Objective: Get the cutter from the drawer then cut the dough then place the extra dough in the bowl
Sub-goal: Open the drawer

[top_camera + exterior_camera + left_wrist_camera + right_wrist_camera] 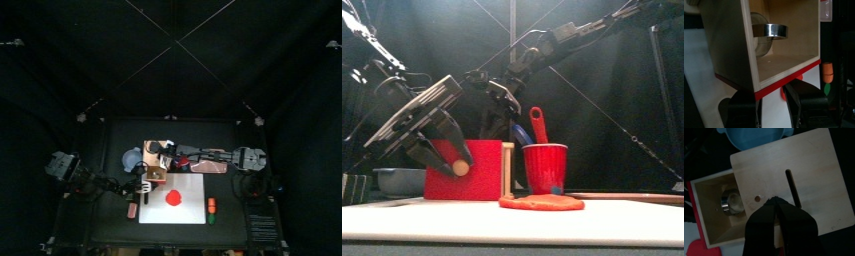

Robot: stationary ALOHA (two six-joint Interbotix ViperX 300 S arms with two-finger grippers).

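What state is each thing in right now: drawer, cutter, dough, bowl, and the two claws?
drawer: pulled open.
cutter: lying inside the drawer, not gripped.
dough: whole, uncut.
bowl: looks empty, partly seen.
left gripper: shut on the drawer's front.
right gripper: shut, empty, over the box.

Red-fronted drawer (784, 82) stands pulled out of the pale wooden box (797, 168), and there's the round metal cutter (769, 31) inside it, not yet lifted. The flat red dough disc (543, 202) lies whole on the white cutting board (194, 208). The blue-grey bowl (757, 135) sits just left of the box.
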